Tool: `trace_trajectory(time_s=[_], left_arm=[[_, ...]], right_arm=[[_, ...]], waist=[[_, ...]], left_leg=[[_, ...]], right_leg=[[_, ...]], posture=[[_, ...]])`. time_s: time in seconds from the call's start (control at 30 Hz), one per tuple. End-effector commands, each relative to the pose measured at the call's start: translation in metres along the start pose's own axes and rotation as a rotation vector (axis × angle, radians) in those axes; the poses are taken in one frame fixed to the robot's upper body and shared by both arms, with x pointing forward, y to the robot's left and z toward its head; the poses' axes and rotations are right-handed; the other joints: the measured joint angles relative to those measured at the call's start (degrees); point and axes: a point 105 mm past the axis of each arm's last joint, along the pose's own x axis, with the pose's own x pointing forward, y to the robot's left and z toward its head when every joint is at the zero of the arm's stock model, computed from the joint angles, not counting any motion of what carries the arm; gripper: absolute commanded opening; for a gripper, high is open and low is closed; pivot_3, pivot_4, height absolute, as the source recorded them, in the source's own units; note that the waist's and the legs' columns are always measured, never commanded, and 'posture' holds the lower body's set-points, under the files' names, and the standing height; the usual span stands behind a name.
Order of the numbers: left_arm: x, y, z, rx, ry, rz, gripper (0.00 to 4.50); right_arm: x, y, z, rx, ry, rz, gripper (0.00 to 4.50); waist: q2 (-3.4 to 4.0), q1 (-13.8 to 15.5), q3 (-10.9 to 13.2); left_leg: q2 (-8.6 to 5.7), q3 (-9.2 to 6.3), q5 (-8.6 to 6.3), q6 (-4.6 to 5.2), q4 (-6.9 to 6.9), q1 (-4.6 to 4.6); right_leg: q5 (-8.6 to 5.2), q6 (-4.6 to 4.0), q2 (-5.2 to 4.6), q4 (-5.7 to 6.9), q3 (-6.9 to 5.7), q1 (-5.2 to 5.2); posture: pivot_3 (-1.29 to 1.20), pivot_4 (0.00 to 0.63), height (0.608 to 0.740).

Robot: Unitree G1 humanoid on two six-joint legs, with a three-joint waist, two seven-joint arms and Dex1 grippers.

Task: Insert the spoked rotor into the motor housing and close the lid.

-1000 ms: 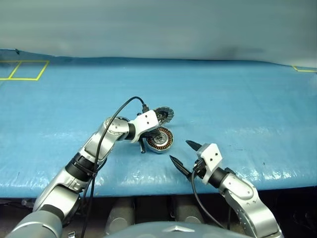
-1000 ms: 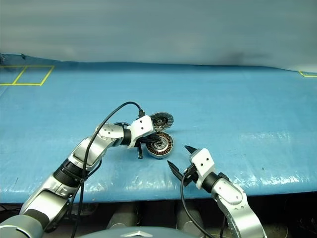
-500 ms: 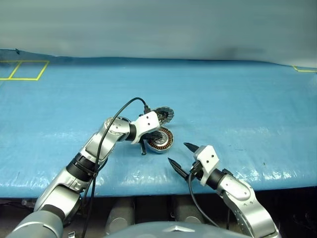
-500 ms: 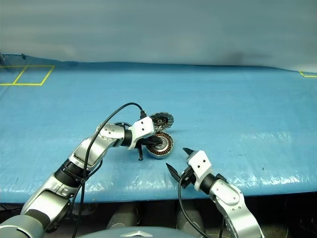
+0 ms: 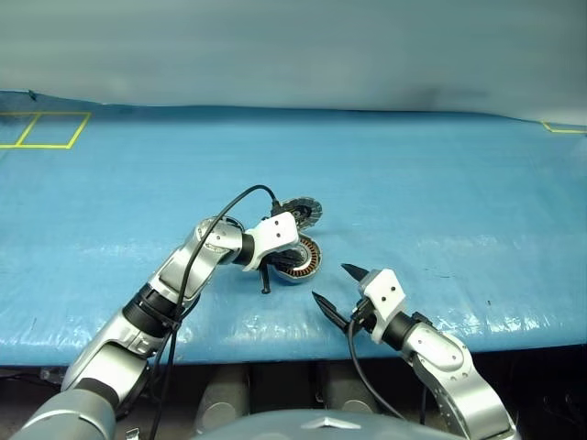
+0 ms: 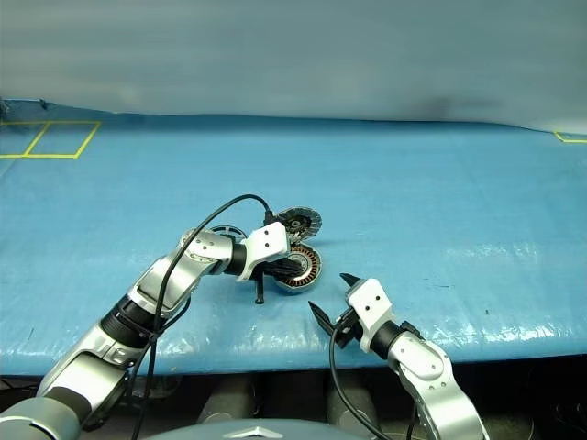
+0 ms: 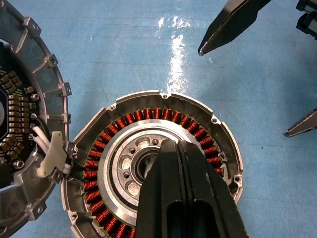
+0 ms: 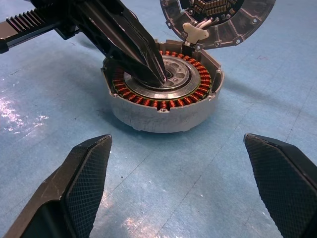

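While the blue table (image 5: 440,202) carries everything, the motor housing (image 8: 163,94) sits near its front edge with the lid (image 8: 218,20) swung open, propped up at the housing's far rim. I cannot pick out the spoked rotor for certain. The left gripper (image 8: 159,74), fingers pressed together and holding nothing, rests its tips at the housing's silver centre; pushing there could shove the housing or scrape the copper windings (image 7: 148,115). The right gripper (image 5: 336,286) waits spread wide just in front of the housing; closing in carelessly, it might strike the left fingers.
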Motion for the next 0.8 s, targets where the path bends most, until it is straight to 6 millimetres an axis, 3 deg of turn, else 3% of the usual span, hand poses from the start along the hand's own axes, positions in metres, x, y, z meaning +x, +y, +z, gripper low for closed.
trace_trajectory(time_s=[0.03, 0.27, 0.8], left_arm=[[-0.004, 0.003, 0.018, 0.037, -0.057, 0.024, 0.02], [-0.015, 0.026, 0.017, -0.007, -0.072, 0.168, 0.02], [-0.013, 0.009, 0.011, 0.002, -0.045, 0.069, 0.02]], right_arm=[[-0.001, -0.001, 0.005, -0.005, -0.019, -0.006, 4.50], [-0.001, -0.001, 0.004, -0.003, -0.015, -0.005, 4.50], [0.001, 0.000, 0.004, -0.005, -0.013, 0.004, 4.50]], waist=[[0.00, 0.02, 0.00], [0.00, -0.06, 0.00], [0.00, 0.00, 0.00]], left_leg=[[0.00, 0.00, 0.00, 0.00, 0.00, 0.00], [0.00, -0.01, 0.00, 0.00, 0.00, 0.01], [0.00, 0.00, 0.00, 0.00, 0.00, 0.00]], right_leg=[[0.00, 0.00, 0.00, 0.00, 0.00, 0.00], [0.00, 0.00, 0.00, 0.01, 0.00, 0.00], [0.00, 0.00, 0.00, 0.00, 0.00, 0.00]], posture=[[0.00, 0.150, 0.740], [0.00, 0.150, 0.740], [0.00, 0.150, 0.740]])
